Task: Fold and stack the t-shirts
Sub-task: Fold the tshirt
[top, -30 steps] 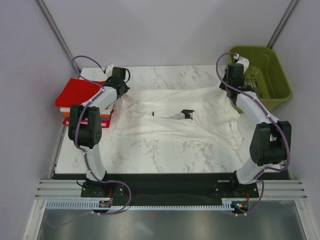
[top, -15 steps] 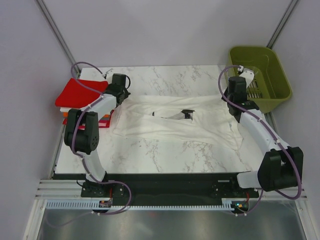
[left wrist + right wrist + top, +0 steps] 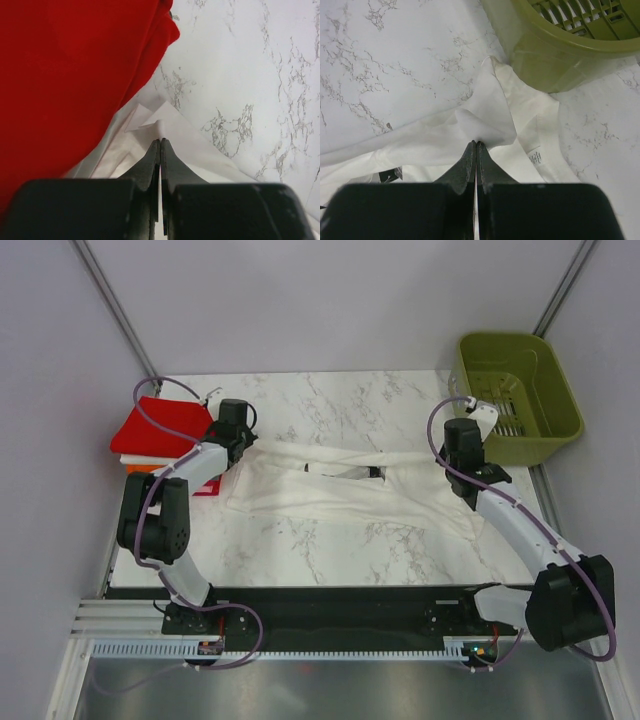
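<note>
A large white t-shirt (image 3: 340, 492) lies spread across the marble table (image 3: 330, 400), its far edge doubled over toward me. My left gripper (image 3: 240, 444) is shut on the shirt's far-left corner (image 3: 172, 127), right beside the folded red t-shirt (image 3: 60, 75). My right gripper (image 3: 454, 454) is shut on the far-right corner (image 3: 487, 112), just short of the green basket (image 3: 560, 45). The red t-shirt (image 3: 160, 424) tops a stack at the left edge, with orange (image 3: 140, 468) and pink-red (image 3: 205, 486) layers showing under it.
The olive-green plastic basket (image 3: 515, 390) stands at the far right corner, partly off the table. Grey walls close in the left, right and back. A black rail (image 3: 330, 605) runs along the near edge between the arm bases.
Both grippers have drawn back toward the near edge with the white shirt's far corners in them. The shirt's far edge has come nearer and the cloth looks narrower front to back.
</note>
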Available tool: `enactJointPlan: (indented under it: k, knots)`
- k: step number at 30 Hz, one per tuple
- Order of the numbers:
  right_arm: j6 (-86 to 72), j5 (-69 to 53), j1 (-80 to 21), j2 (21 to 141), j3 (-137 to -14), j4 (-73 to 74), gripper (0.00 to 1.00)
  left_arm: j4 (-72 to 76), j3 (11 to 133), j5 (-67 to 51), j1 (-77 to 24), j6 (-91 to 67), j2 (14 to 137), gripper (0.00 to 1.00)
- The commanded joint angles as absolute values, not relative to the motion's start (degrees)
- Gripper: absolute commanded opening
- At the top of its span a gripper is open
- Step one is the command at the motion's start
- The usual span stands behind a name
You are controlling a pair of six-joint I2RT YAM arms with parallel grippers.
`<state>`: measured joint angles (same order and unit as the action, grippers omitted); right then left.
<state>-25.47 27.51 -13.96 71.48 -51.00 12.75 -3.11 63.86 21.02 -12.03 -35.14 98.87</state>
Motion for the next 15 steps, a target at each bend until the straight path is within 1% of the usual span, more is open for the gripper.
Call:
enactJointPlan:
  k: [1, 10, 15]
  knots:
    - [-27.2, 31.1, -14.5, 68.0, -49.4, 12.4, 0.00, -0.4, 62.8, 23.7, -12.0, -36.3, 97.2, 0.02]
    - [-29.8, 31.6, -14.7, 62.1, -43.6, 13.2, 0.00, 2.3, 58.4, 23.6, -12.0, -38.8, 95.4, 0.02]
    - [-33.8, 28.8, -14.7, 57.6, -37.2, 13.8, 0.00, 3.2, 55.4, 23.4, -12.0, -39.7, 93.8, 0.02]
